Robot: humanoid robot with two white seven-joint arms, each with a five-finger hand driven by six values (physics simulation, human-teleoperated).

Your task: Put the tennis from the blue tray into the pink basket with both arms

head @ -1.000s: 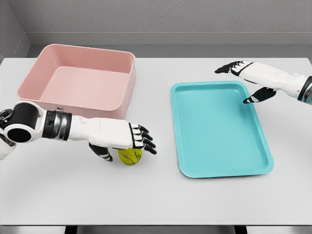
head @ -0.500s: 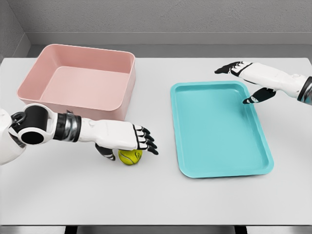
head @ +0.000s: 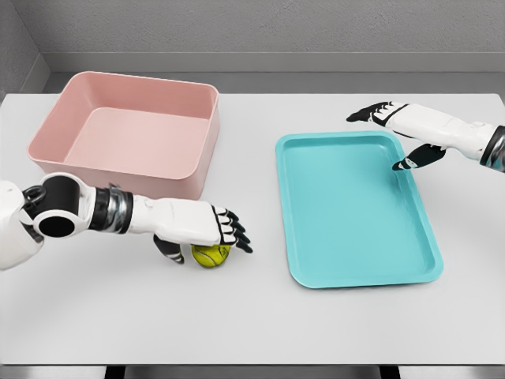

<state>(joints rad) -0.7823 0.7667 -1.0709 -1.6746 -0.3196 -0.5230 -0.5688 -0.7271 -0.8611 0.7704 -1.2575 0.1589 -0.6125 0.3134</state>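
Tennis ball (head: 210,255) on bench (head: 252,316), outside blue tray (head: 355,209), just in front of pink basket (head: 130,130). Left hand (head: 197,225) over ball, fingers (head: 235,234) not yet closed round it; firm grasp uncertain. Right hand (head: 406,130) released above tray's far corner. Risk: shallow wrap, ball rolls free on lift.

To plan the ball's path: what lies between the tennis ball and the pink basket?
In the head view only bare table and the left hand over the tennis ball lie before the pink basket.

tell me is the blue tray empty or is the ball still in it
Empty. The blue tray shows only bare floor; the tennis ball sits on the table under the left hand.
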